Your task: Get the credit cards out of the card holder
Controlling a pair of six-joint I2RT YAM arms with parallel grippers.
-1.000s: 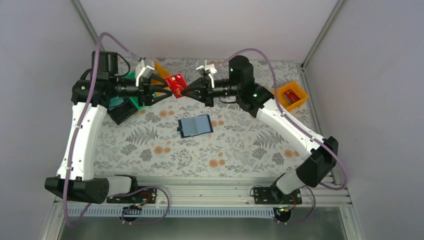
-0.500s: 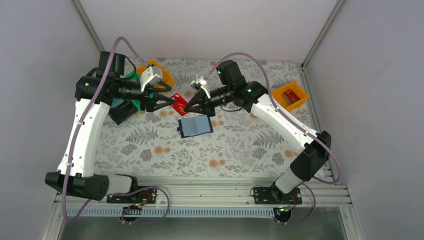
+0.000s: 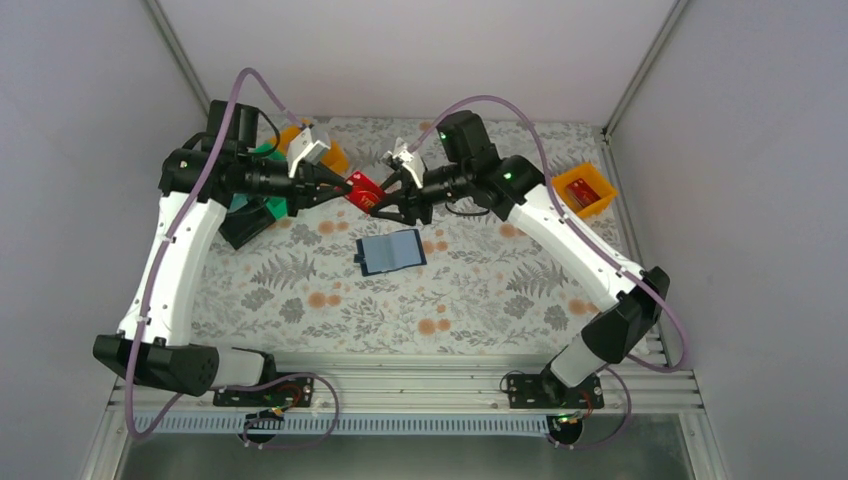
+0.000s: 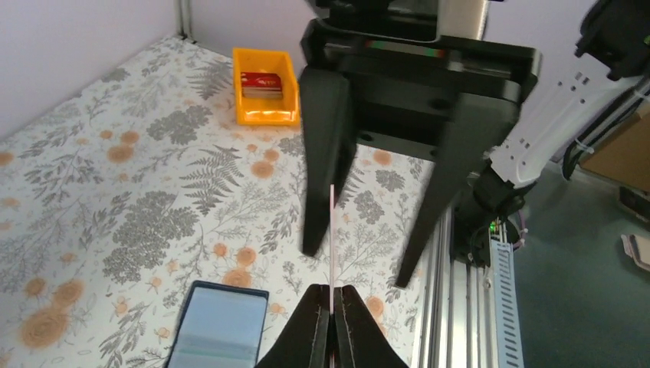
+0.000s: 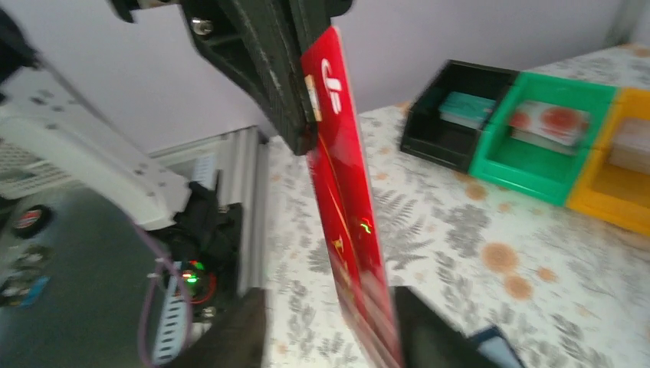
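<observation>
Card [image 5: 341,192] pinched tight in left fingers [image 4: 310,336]; right fingers [image 4: 326,146] gape wide around it.

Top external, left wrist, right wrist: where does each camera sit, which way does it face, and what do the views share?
Top external: above and behind the bases, looking down on the table; both arms whole, left hand and right hand tip to tip.
Left wrist: looks along its own shut fingers at the open right hand and an orange bin.
Right wrist: looks back at the left hand and the green bin; own fingers blurred at the bottom.
Shared: the red card in all three; the card holder too, just its corner in the right wrist view.
</observation>
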